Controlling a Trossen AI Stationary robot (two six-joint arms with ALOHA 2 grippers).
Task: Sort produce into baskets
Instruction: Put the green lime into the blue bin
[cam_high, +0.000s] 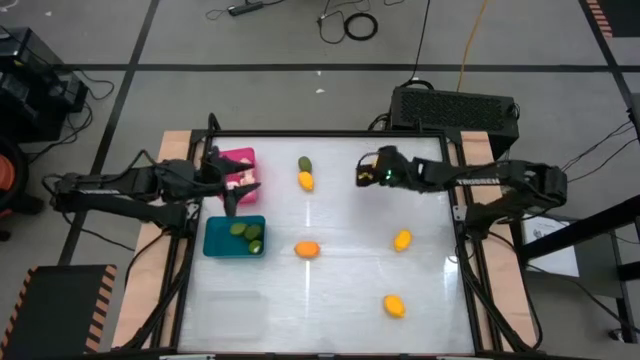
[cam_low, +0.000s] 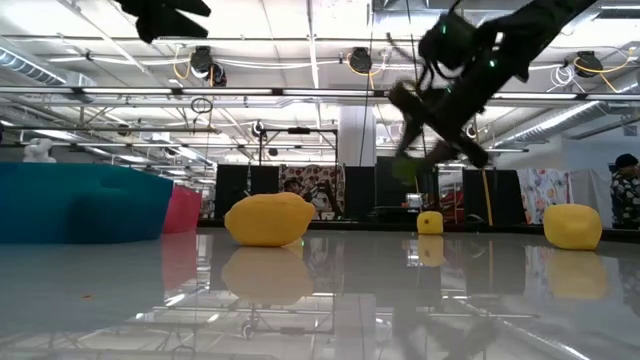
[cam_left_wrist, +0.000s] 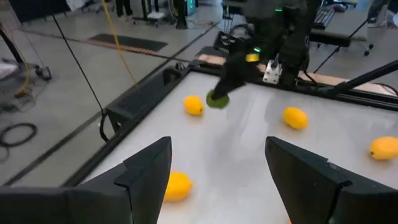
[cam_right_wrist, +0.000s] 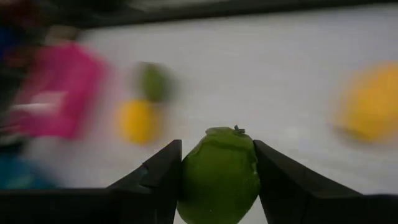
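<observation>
My right gripper (cam_high: 362, 176) is over the far middle of the table, shut on a green oval fruit (cam_right_wrist: 219, 174), one piece of the produce. My left gripper (cam_high: 236, 192) hovers open over the two baskets at the left, with nothing between its fingers (cam_left_wrist: 149, 168). The pink basket (cam_high: 243, 158) holds whitish bulbs. The teal basket (cam_high: 215, 240) holds green ovals. On the table lie another green oval (cam_high: 304, 164), a yellow fruit (cam_high: 306, 181) touching it, an orange one (cam_high: 307, 249) and two yellow ones (cam_high: 402, 240) (cam_high: 395, 306). My right gripper pinches the green fruit by its two opposite sides (cam_right_wrist: 186, 177) between its two fingers (cam_right_wrist: 155, 180). The fingers slant downward, coming from the table's right side. The fruit's stem end (cam_right_wrist: 237, 130) points away from the gripper. The fruit (cam_low: 405, 168) hangs clear above the table.
A black box (cam_high: 455, 106) sits behind the table's far right corner. The table's raised black rim (cam_high: 330, 135) runs round the white top. Bare room lies in the near left part and between the loose fruits.
</observation>
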